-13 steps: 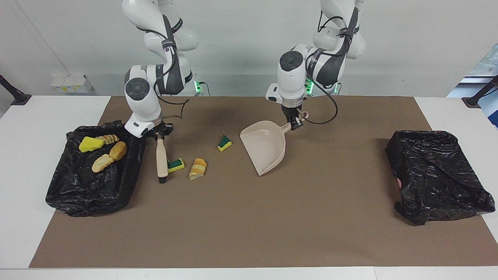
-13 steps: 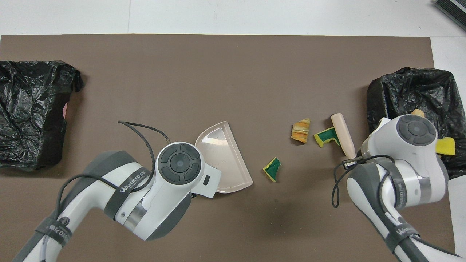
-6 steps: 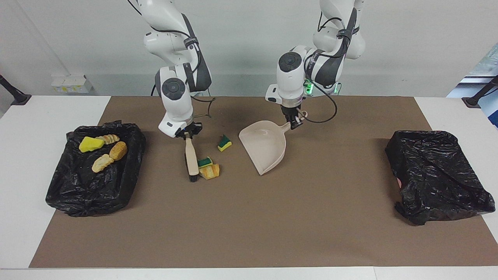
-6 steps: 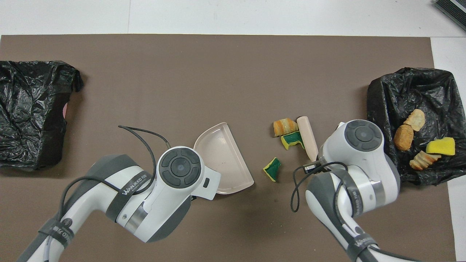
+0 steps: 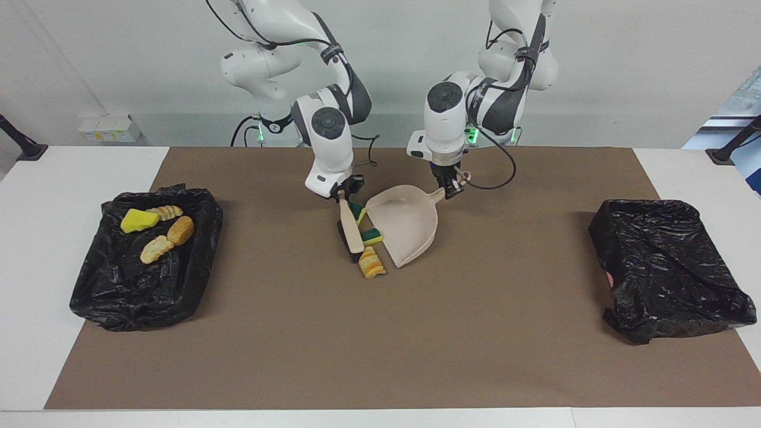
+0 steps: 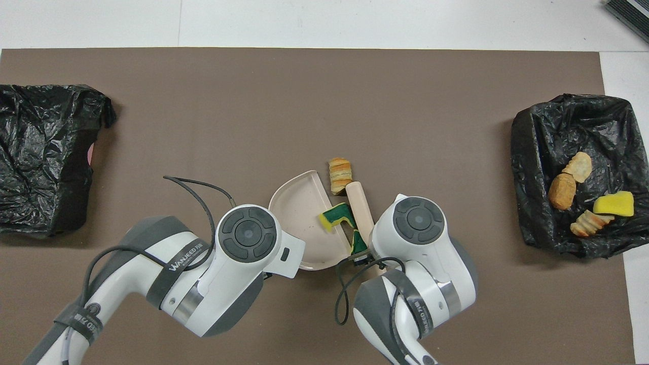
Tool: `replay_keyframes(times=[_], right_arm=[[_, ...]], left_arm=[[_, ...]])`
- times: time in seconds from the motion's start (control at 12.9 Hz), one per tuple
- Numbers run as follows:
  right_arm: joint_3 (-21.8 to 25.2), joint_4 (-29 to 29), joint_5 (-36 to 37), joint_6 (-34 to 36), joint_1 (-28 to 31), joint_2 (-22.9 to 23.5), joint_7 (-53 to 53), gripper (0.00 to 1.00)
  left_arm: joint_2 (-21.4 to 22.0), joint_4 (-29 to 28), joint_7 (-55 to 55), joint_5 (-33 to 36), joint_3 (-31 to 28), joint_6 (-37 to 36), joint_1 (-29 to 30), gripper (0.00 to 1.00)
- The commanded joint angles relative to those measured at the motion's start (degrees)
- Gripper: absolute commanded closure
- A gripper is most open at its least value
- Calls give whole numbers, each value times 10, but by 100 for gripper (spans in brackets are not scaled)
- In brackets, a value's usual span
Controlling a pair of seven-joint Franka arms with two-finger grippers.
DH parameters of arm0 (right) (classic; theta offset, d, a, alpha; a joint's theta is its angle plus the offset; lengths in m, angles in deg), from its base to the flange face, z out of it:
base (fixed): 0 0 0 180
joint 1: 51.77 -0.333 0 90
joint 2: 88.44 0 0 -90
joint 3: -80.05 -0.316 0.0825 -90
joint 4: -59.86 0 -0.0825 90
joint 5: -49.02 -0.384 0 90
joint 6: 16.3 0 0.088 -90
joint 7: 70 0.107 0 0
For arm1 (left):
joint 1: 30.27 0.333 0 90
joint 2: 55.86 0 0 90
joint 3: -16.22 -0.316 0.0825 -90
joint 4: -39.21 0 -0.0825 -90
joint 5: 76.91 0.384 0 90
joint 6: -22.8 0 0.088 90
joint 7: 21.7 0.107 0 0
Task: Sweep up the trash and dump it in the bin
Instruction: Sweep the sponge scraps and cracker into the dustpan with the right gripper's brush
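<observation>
While your right gripper (image 5: pixel 345 195) sweeps, note that it is clamped shut on the handle of the beige black-bristled brush (image 5: pixel 351 232), which lies aslant along the open lip of the beige plastic dustpan (image 5: pixel 410 229). Your left gripper (image 5: pixel 450 185) is closed on the dustpan's handle. Two green-backed yellow sponge scraps sit between brush and pan: one (image 6: pixel 336 215) on the lip, the other (image 6: pixel 358 241) closer to the robots, wedged against the brush. A striped orange bread-like chunk (image 5: pixel 371 263) lies just off the pan's corner, on the brown mat (image 5: pixel 380 345) covering the tabletop. Four more scraps rest in the open black-lined bin (image 5: pixel 119 285) at the right arm's end. A covered black-bagged bin (image 5: pixel 666 267) sits at the left arm's end. Broad bare mat lies between pan and either bin.
</observation>
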Motion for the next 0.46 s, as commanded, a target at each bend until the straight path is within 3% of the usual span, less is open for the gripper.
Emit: replay_keyframes(times=[0.0,0.15,0.39], right_arm=[[2,25,-79,2,-20,11,-4,100],[2,42,-94,11,-30,9,-1,100],[12,80,-89,88,-19,0,-3,100]], left_arm=[[19,-28,13,4,-3,23,4,100],[19,-28,14,4,-3,24,5,100],[19,-28,14,4,-3,24,6,100]])
